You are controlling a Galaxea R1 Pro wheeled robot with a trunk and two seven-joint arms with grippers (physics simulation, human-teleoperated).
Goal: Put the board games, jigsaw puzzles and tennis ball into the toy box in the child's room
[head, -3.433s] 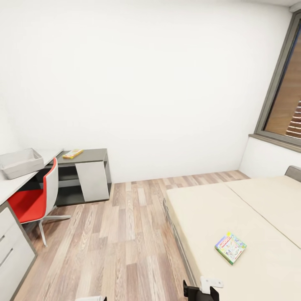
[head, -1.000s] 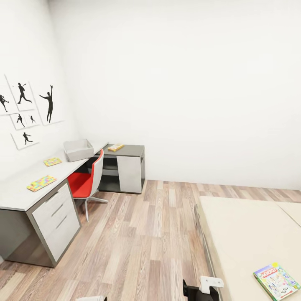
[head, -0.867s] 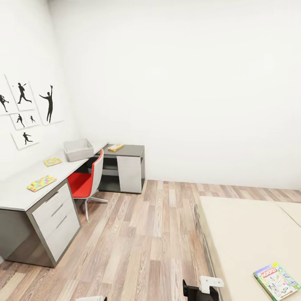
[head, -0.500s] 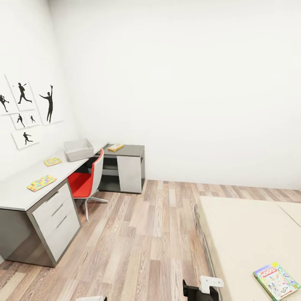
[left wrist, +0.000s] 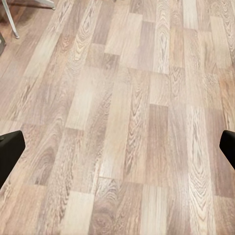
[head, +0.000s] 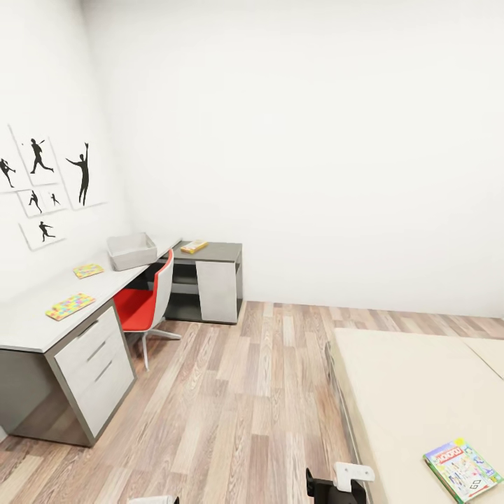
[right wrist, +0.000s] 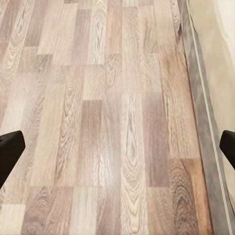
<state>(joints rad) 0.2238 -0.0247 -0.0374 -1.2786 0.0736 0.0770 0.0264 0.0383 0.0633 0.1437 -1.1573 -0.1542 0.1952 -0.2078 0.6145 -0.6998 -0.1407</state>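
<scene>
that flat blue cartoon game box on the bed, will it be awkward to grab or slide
The thin flat blue cartoon-printed game box lies flush on the cream-beige mattress, so getting fingers under an edge looks awkward. It looks rigid and probably light. Pushed, it would likely slide, not roll, though the soft surface may drag.

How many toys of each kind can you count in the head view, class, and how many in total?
Board games: 2, one on the bed, one on the dark cabinet top
Jigsaw puzzles: 2, both on the desk
Total: 4 toys
</scene>
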